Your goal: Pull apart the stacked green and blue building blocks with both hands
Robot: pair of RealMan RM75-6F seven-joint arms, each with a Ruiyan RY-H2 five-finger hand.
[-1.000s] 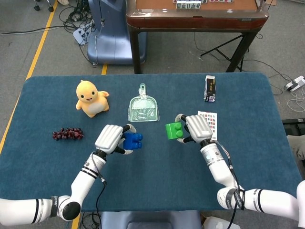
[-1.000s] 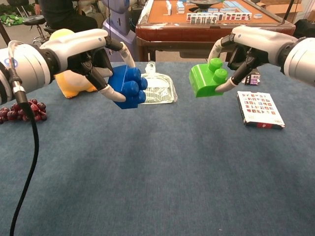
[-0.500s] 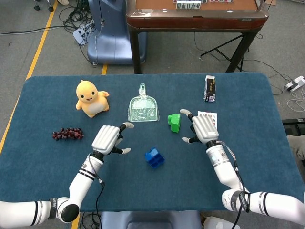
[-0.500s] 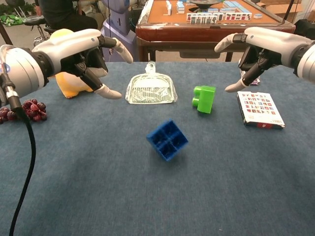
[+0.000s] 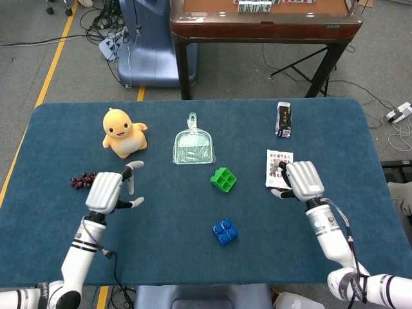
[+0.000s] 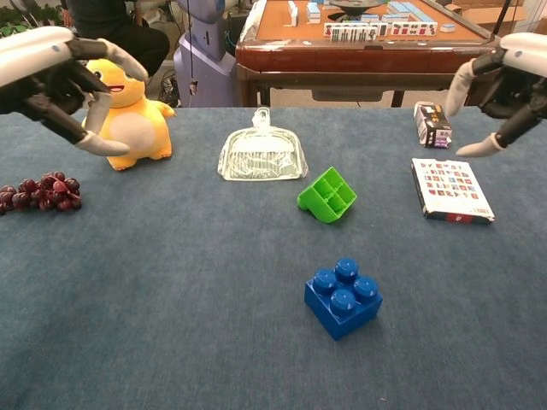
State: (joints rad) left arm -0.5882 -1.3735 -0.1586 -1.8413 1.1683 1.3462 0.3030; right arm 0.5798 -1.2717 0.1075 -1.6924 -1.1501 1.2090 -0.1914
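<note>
The blue block (image 5: 224, 232) (image 6: 343, 296) lies studs up on the table near the front middle. Apart from it, the green block (image 5: 223, 179) (image 6: 327, 195) rests tilted with its hollow underside showing. My left hand (image 5: 107, 191) (image 6: 53, 84) hovers at the left with fingers spread and holds nothing. Over at the right my right hand (image 5: 302, 180) (image 6: 508, 84) is also open and empty, above the card's edge. Neither hand touches a block.
A yellow duck toy (image 5: 121, 132) and dark grapes (image 5: 82, 180) sit at the left. A clear dustpan (image 5: 194, 146) lies behind the green block. A printed card (image 5: 278, 168) and a small dark carton (image 5: 283, 119) are at the right. A wooden table (image 5: 264, 19) stands beyond.
Both hands let go of the blocks and drew outward to the sides. The blue block fell, tumbled and settled studs up; the green one came to rest tilted nearer the middle.
</note>
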